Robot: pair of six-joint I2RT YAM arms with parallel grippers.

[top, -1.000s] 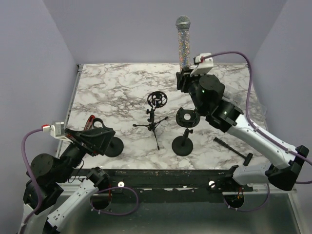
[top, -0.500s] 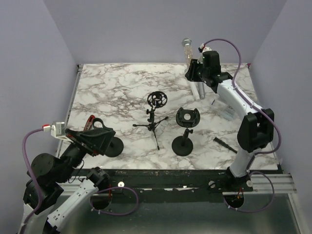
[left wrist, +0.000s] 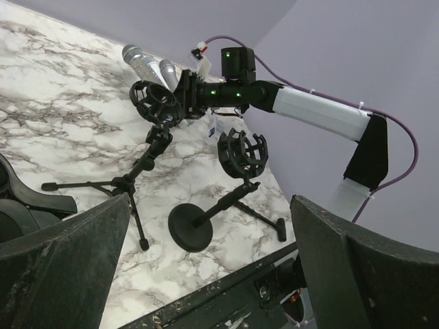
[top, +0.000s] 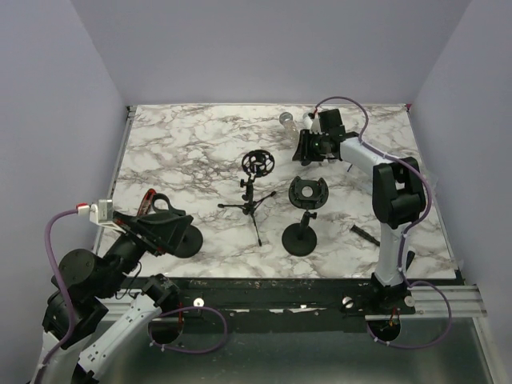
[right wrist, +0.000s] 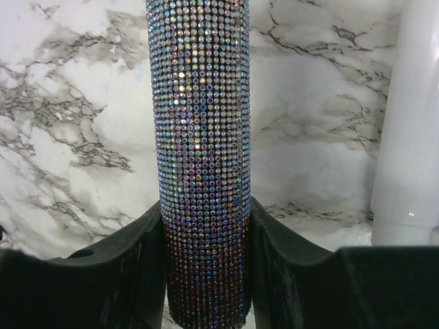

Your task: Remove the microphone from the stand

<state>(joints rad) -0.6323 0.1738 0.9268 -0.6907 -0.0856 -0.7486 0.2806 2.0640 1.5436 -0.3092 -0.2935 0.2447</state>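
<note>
6-7 o'clock, nearest: left gripper (top: pixel 168 226) is held high above the table, fingers spread wide with nothing between them. Judged idle and parked clear of the work.

Centre: black tripod stand with ring shock mount (top: pixel 258 162) and black round-base stand with open cradle (top: pixel 308 194), both vacant.

1 o'clock, far side: right gripper (right wrist: pixel 206 226) is clamped on the lower barrel of the rhinestone-covered microphone with silver mesh head (right wrist: pixel 202 110). It is well clear of both stands and low over the white marble table (top: pixel 176 152), probably for set-down. Whether it touches the table cannot be resolved.
</note>
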